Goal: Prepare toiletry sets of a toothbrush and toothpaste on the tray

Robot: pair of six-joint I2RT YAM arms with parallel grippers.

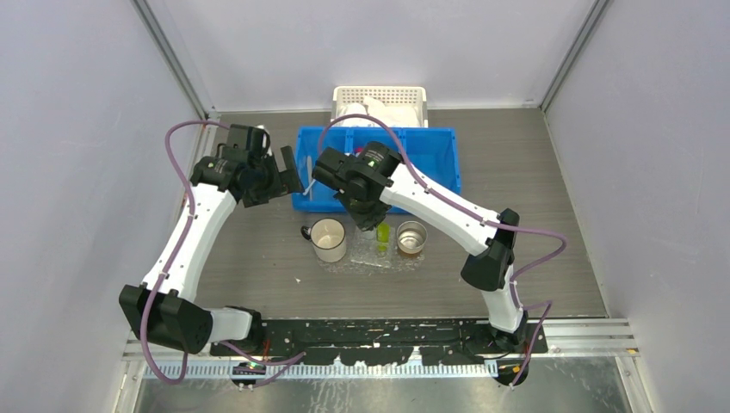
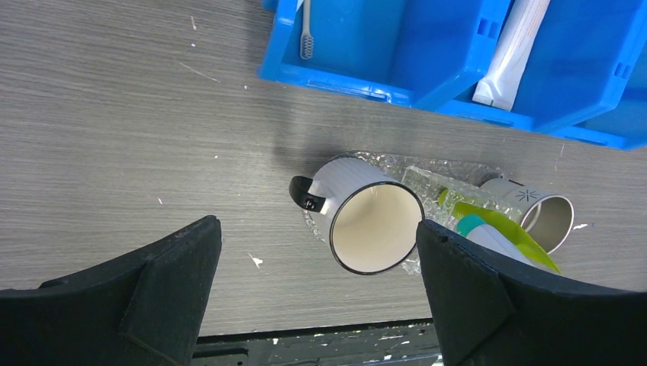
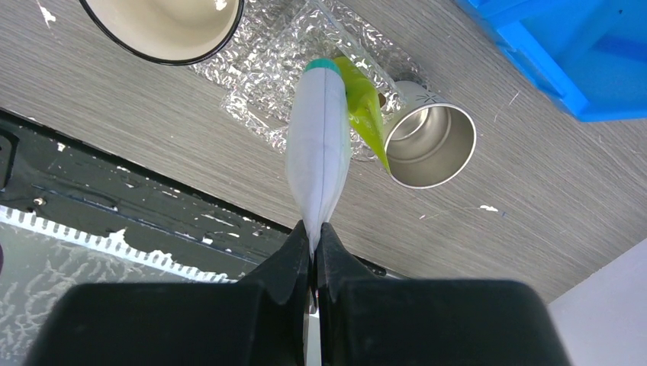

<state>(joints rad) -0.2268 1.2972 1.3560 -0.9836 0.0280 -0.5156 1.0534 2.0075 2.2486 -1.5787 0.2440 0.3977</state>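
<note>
Holding: right gripper (image 3: 314,236) is clamped on the flat crimped end of a white toothpaste (image 3: 319,137) tube; its teal cap points away from the fingers, toward 12 o'clock in the right wrist view.
Tube vs tray: the cap end hangs over the clear tray (image 3: 259,84). Cannot tell whether it touches.
Tray position: top view, at 6 o'clock of the blue bin (image 2: 358,84), with the mug (image 3: 164,27) at its 9 o'clock and the steel cup (image 3: 431,145) at its 3 o'clock.
Already on tray: one green tube (image 3: 365,107), just beside the held tube at its 2 o'clock.
Left gripper (image 2: 317,252): fingers wide apart, nothing between them, hovering over bare table at 9 o'clock of the bin.
Toothbrush (image 2: 306,30): lies in the bin's leftmost compartment, at 12 o'clock of the left gripper in its wrist view, well apart from it.
Spare tube (image 2: 510,53): lies in the next compartment.
Progress (judged): early. Paste side partly laid out; no brush visible on the tray, so no set is complete.
Left to do (judged): release the white tube, then bring brushes across to pair with the tubes.
</note>
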